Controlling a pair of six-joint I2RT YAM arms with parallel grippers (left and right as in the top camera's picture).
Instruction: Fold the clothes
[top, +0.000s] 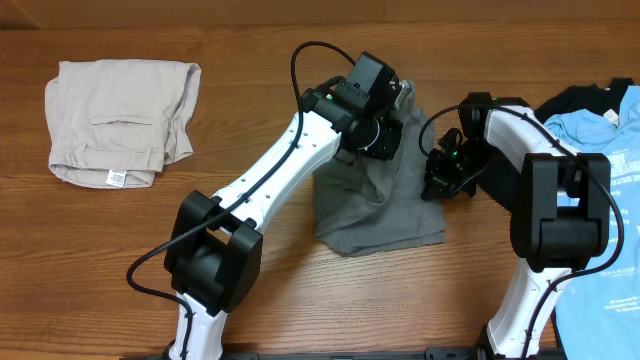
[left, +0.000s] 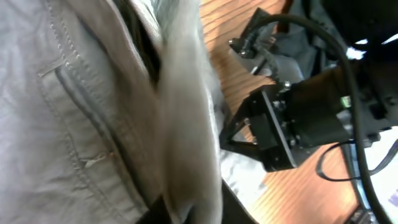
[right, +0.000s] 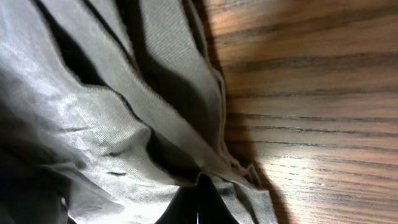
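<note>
Grey shorts (top: 375, 205) bunched at table centre. Left gripper (top: 392, 118) pinches their far edge, fingers mostly buried. Right gripper (top: 438, 180) at their right side, jaws shut over the cloth, not holding it yet. T-shirt (top: 610, 200) cut off at right edge.

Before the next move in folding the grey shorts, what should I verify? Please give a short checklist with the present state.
1. Left gripper holds the grey shorts: ok, fabric hangs lifted before its camera.
2. Right gripper holds the shorts' right edge: not yet, shut and empty at the cloth.
3. Shorts lie flat: not ok, bunched and creased.
4. Grippers apart from each other: ok, though close.
5. Beige shorts out of the way: ok, folded at far left.
6. Light blue T-shirt free of the right arm: cannot tell, the arm overlaps it from above.
</note>
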